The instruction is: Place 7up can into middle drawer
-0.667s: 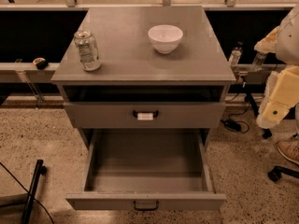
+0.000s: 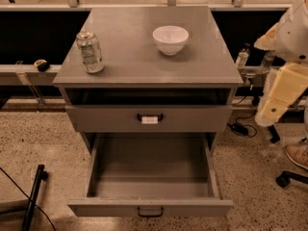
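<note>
The 7up can point(image 2: 90, 52) stands upright on the left side of the grey cabinet top point(image 2: 144, 61), silvery with pale green print and a pull-tab top. The middle drawer point(image 2: 150, 207) is pulled wide open below; its front has a small dark handle and its inside is empty. My cream and white gripper shows at the right edge, beside the cabinet and well away from the can. My gripper is open.
A white bowl point(image 2: 170, 39) sits at the back centre of the cabinet top. The drawer with a white tag on its handle point(image 2: 149, 119) is closed above the open one. Chair wheels point(image 2: 288, 179) and cables lie on the floor at the right, and a black stand point(image 2: 33, 196) at the left.
</note>
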You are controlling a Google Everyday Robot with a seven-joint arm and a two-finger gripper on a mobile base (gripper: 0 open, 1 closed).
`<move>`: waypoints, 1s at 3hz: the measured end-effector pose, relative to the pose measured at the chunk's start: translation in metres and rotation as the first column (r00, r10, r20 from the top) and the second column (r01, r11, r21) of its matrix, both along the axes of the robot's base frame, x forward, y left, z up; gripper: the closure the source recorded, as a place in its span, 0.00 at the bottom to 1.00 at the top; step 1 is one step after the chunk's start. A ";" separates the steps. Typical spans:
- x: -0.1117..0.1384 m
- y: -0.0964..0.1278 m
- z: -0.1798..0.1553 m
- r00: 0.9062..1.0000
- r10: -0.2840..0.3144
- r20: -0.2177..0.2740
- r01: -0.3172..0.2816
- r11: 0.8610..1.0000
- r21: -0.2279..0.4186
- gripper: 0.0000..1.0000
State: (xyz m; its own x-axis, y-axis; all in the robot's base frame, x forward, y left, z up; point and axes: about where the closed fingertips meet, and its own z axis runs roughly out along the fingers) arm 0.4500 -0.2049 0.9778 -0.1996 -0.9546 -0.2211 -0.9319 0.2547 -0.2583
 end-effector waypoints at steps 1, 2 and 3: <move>0.042 0.048 -0.001 0.997 0.077 0.022 -0.077 0.997 0.028 0.00; 0.091 0.120 -0.004 0.984 0.174 0.034 -0.176 0.983 0.060 0.00; 0.100 0.165 -0.009 0.949 0.313 0.046 -0.316 0.943 0.103 0.00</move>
